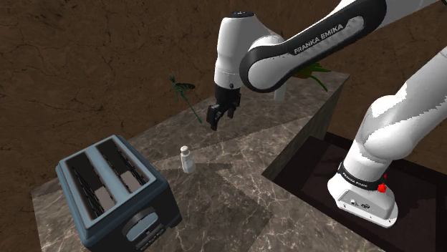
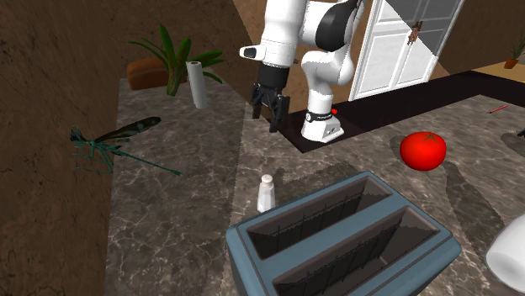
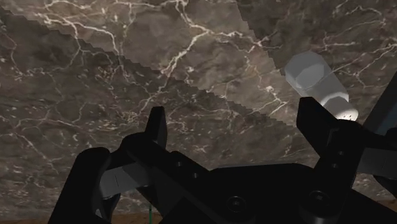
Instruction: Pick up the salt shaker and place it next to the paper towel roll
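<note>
Shoulder view: we note the tool [image 1: 213, 123] hanging above the bench [image 1: 236, 182]. The white salt shaker [image 1: 188, 160] stands upright near the toaster [image 1: 114, 193].
Second exterior view: the paper towel roll [image 2: 198, 84] stands well apart from the salt shaker.
Wrist view: tool fingers apart, clasping nothing.

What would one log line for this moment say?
gripper: open, empty, above counter | shaker: upright on counter, untouched | towel roll: upright by plant | step: grasp not yet done
</note>
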`<state>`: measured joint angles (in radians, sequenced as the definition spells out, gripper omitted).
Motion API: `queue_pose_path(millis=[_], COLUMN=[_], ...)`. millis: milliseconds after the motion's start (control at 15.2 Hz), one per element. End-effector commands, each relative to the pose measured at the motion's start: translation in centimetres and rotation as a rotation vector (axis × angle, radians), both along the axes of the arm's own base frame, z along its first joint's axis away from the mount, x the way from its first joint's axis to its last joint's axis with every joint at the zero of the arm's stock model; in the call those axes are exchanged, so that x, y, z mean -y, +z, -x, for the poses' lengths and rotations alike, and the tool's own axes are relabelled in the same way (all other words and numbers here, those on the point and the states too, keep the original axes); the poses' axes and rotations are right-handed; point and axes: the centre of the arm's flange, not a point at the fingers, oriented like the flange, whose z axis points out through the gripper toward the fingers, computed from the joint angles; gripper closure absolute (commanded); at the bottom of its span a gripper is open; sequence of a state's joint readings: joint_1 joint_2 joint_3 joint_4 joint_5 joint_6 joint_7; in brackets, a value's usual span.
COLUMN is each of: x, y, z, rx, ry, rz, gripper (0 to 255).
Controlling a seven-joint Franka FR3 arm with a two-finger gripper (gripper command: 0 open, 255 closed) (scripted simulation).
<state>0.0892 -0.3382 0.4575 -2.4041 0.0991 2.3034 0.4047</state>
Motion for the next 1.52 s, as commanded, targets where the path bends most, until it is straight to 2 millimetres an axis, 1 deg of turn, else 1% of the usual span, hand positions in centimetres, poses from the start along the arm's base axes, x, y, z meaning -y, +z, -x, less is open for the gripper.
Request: queue_pose_path(millis=[0, 594, 660, 1056, 1122, 1452], x=[-2.1, -11.4, -11.6, -12.1, -12.2, -12.2], y=[-1.3, -6.4, -6.5, -9.6, -10.4, -10.4], z=[-0.7, -3.6, -3.7, -4.4, -4.6, -4.6], rx=[0.004, 0.021, 0.022, 0.022, 0.022, 0.022], ry=[-0.003, -0.011, -0.011, -0.011, -0.011, -0.011], rz=[-0.020, -0.096, -0.098, -0.098, -0.098, -0.098], gripper=[0, 0, 0, 0, 0, 0])
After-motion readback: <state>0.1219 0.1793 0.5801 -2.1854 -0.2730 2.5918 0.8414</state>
